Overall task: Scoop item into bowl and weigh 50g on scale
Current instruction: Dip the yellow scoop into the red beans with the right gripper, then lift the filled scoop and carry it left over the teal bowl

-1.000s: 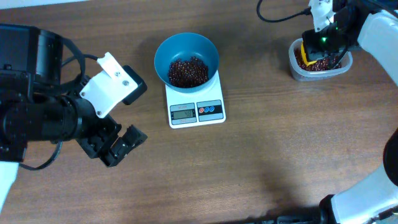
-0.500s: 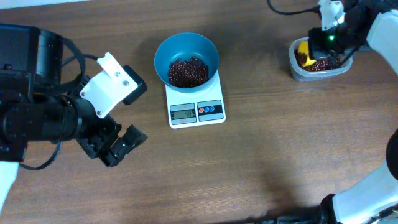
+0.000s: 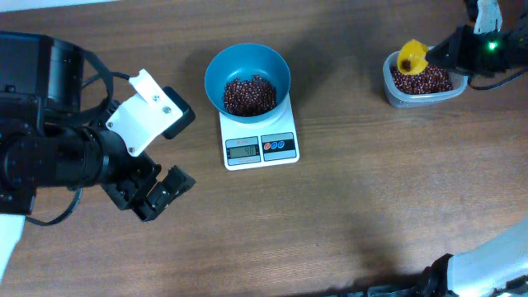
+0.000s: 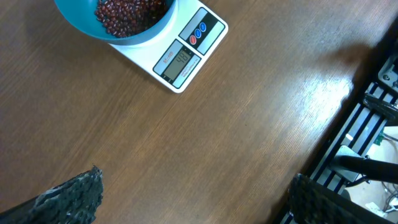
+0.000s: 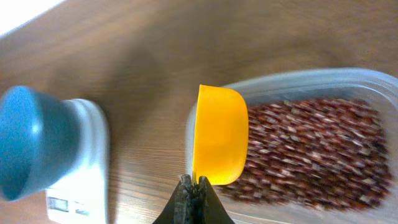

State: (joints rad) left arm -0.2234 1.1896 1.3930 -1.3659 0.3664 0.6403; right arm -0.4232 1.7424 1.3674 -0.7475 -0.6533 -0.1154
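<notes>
The teal bowl (image 3: 247, 76) sits on the white scale (image 3: 259, 140) and holds a heap of red-brown beans (image 3: 249, 94). Bowl (image 4: 118, 25), beans (image 4: 127, 12) and scale (image 4: 186, 53) also show in the left wrist view. My right gripper (image 3: 445, 56) is shut on a yellow scoop (image 3: 410, 58), held over the left rim of a clear tub (image 3: 422, 92) of beans (image 3: 422, 80). In the right wrist view the scoop (image 5: 219, 135) hangs over the tub (image 5: 298, 81), with the gripper (image 5: 196, 190) shut on its handle. My left gripper (image 3: 163, 191) is open and empty, left of the scale.
The left arm's black body and white housing (image 3: 144, 111) fill the left side of the table. A cable (image 3: 371, 12) runs from the right gripper to the right of the tub. The table's near edge and a black rack (image 4: 367, 124) show in the left wrist view.
My right gripper has lifted the yellow scoop out of the beans in the tub and swung to the right; the scoop now hangs at the tub's left rim. The left arm is still.
</notes>
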